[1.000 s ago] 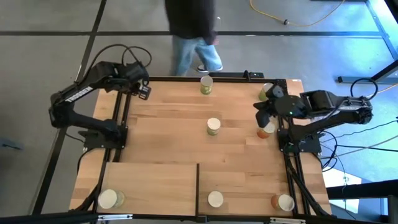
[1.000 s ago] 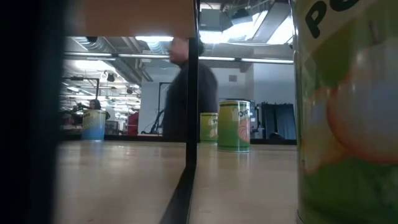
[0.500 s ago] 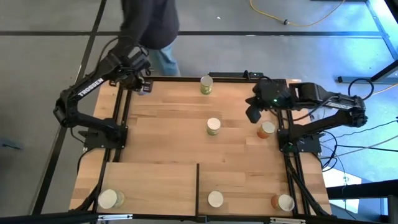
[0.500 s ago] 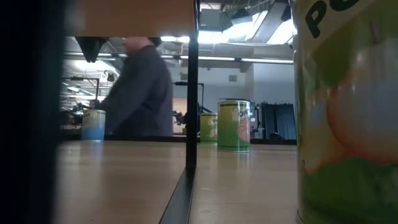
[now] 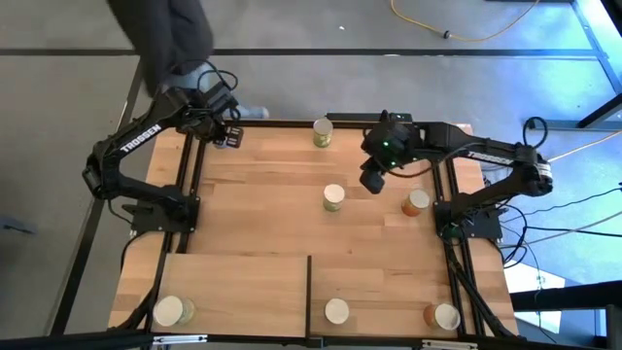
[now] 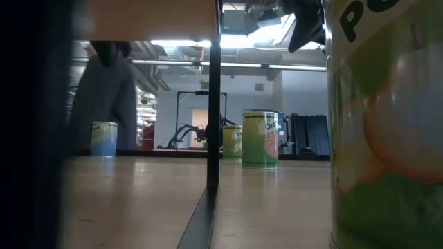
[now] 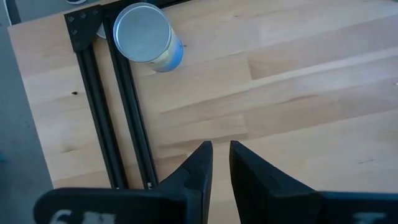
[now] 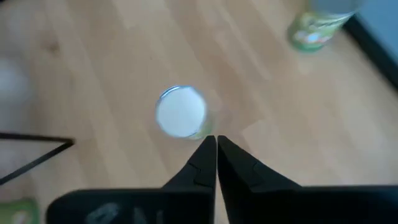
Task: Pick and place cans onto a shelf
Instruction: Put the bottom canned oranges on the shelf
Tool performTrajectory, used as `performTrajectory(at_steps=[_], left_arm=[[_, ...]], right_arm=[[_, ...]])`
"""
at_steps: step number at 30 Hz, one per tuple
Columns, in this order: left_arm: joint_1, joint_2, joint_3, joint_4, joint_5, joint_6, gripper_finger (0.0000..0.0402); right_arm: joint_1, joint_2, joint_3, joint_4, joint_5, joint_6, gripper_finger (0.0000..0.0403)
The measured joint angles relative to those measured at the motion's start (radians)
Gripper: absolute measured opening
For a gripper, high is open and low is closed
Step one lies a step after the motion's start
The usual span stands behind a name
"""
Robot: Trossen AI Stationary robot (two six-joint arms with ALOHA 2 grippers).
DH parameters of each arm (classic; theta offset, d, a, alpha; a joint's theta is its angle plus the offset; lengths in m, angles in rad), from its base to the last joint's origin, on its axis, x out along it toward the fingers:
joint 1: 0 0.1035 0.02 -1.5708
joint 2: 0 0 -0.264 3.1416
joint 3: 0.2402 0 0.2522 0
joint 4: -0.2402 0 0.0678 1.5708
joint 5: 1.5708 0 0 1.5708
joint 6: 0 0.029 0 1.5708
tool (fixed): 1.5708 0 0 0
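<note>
Across the scene, largest first:
Bench (image 5: 262, 204): striped butcher-block top carrying everything below.
Shelf (image 5: 233, 287): pale panel at near edge; dark divider (image 5: 309, 297) upright.
Right claw (image 5: 370, 181): above bench centre, near middle green can (image 5: 333, 197); fingers nearly pressed together, nothing held.
Left claw (image 5: 229, 139): far-left corner; fingers slightly spread, empty.
Cans: far-edge green can (image 5: 323, 132); orange can (image 5: 416, 202) at right; three along the near edge, cream-topped can (image 5: 168, 311) leftmost.
</note>
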Motion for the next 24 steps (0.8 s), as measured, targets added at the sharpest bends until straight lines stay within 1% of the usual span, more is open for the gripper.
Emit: performTrajectory(at_steps=[4,7,10,14,19,24], left_arm=[[0.0,0.0,0.0,0.0,0.0,0.012,0.0049],[0.0,0.0,0.0,0.0,0.0,0.023,0.0049],[0.0,0.0,0.0,0.0,0.0,0.042,0.0049],[0.0,0.0,0.0,0.0,0.0,0.043,0.0049],[0.0,0.0,0.0,-0.001,0.002,0.062,0.0049],[0.0,0.0,0.0,-0.001,0.045,0.095,0.0049]], right_arm=[[-0.019,0.025,0.0,0.005,-0.102,0.0,0.0056],[-0.031,0.065,0.0,0.039,-0.147,0.005,0.0081],[-0.042,0.118,0.0,0.107,-0.208,0.009,0.0092],[-0.058,0.185,0.0,0.198,-0.209,0.054,0.0092],[-0.071,0.264,0.0,0.191,-0.205,0.02,0.0091],[-0.07,0.33,0.0,0.191,-0.224,-0.003,0.0091]])
